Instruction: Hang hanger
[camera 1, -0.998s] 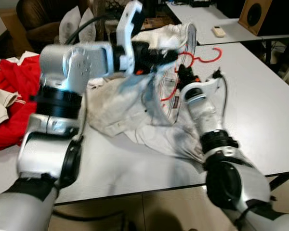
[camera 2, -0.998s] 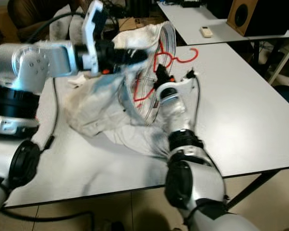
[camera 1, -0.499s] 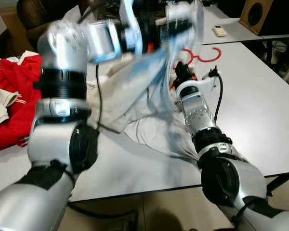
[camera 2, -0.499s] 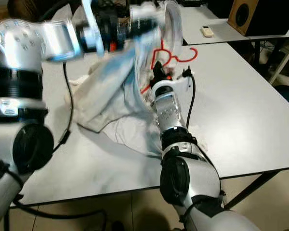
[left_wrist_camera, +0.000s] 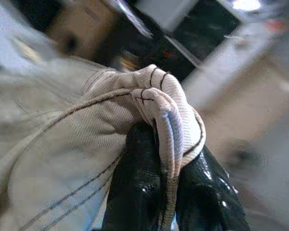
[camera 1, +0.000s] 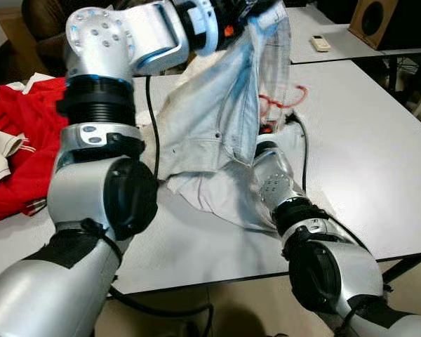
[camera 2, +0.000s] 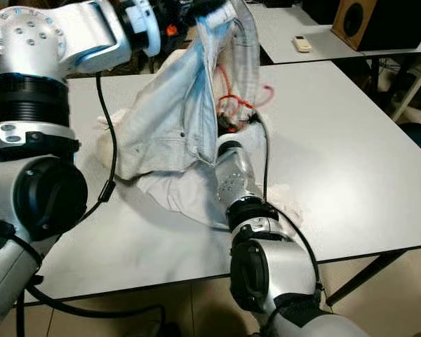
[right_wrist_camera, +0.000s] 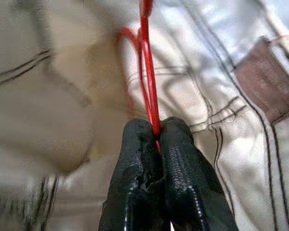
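Observation:
A pale beige garment [camera 1: 217, 119] hangs lifted off the white table [camera 1: 365, 140], its lower part still lying on the tabletop. My left gripper [left_wrist_camera: 166, 159] is raised high at the back and is shut on a bunched fold of the garment's edge [left_wrist_camera: 154, 96]. My right gripper [right_wrist_camera: 156, 137] is shut on the thin red hanger [right_wrist_camera: 147, 72], with garment cloth all around it. From the head, the red hanger [camera 1: 284, 98] shows faintly through the fabric, and my right forearm [camera 1: 274, 182] runs up under the cloth.
A heap of red and cream clothes [camera 1: 17, 140] lies at the table's left end. A second table behind carries a remote [camera 1: 319, 44], with a wooden speaker [camera 1: 389, 21] at the far right. The table's right half [camera 2: 351, 161] is bare.
My left arm has lifted the garment a little higher. The cloth now drapes over the hanger and my right gripper.

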{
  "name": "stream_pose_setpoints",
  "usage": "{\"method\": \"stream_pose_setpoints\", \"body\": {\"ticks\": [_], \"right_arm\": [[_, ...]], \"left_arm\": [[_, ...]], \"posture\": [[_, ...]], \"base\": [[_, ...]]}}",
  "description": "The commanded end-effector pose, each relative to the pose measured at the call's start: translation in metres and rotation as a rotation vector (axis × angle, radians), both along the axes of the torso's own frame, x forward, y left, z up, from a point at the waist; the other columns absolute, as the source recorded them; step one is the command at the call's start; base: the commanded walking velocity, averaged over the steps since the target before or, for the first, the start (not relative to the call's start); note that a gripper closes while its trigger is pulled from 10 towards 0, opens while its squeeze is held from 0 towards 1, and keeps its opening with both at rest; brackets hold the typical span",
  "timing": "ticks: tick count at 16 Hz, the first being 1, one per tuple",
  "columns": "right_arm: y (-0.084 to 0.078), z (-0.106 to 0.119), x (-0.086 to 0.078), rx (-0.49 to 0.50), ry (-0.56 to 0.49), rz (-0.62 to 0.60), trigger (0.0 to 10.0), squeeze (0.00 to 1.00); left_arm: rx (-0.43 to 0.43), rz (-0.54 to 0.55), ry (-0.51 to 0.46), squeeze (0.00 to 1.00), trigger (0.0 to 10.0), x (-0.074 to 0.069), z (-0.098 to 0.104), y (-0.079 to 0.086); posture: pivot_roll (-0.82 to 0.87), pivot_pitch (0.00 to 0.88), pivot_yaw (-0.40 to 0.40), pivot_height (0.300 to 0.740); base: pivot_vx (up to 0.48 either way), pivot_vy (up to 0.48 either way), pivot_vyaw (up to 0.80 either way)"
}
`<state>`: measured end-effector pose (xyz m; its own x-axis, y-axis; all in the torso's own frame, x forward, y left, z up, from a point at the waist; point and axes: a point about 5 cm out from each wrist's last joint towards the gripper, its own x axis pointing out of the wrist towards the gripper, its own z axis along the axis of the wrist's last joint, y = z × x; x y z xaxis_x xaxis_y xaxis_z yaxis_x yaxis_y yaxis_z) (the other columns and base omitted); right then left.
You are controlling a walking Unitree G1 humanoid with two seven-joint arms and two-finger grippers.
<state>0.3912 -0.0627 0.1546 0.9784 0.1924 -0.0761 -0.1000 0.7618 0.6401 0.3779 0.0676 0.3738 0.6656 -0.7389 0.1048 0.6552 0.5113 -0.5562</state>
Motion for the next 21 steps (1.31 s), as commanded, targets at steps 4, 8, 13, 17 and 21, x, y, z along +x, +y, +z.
{"method": "stream_pose_setpoints", "body": {"ticks": [4,8,13,17,21], "right_arm": [[0.015,0.003,-0.008,-0.047,-0.039,0.096,10.0,0.00],[-0.001,0.006,-0.005,0.046,-0.029,-0.024,10.0,0.00],[-0.019,0.016,0.003,0.267,-0.083,-0.173,10.0,0.00],[0.017,0.002,-0.008,0.178,-0.015,-0.113,10.0,0.00],[0.035,-0.013,-0.019,0.154,0.027,-0.094,10.0,0.00]], "left_arm": [[0.239,0.165,-0.155,0.00,0.0,0.005,-0.019,0.001],[0.077,0.008,-0.014,0.00,0.0,-0.006,-0.023,-0.014],[-0.024,-0.067,0.102,0.00,0.0,-0.017,-0.027,-0.022],[0.022,0.116,0.047,0.00,0.0,-0.005,-0.020,-0.011],[-0.080,0.107,0.129,0.00,0.0,-0.006,-0.014,-0.014]], "posture": [[0.01,0.000,0.062,0.740],[0.00,0.000,0.064,0.740],[0.01,0.000,0.054,0.740],[0.03,0.000,0.044,0.740],[0.02,0.000,0.049,0.740]], "base": [[0.000,0.000,0.00],[0.000,0.000,0.00],[0.000,0.000,0.00],[0.000,0.000,0.00],[0.000,0.000,0.00]]}}
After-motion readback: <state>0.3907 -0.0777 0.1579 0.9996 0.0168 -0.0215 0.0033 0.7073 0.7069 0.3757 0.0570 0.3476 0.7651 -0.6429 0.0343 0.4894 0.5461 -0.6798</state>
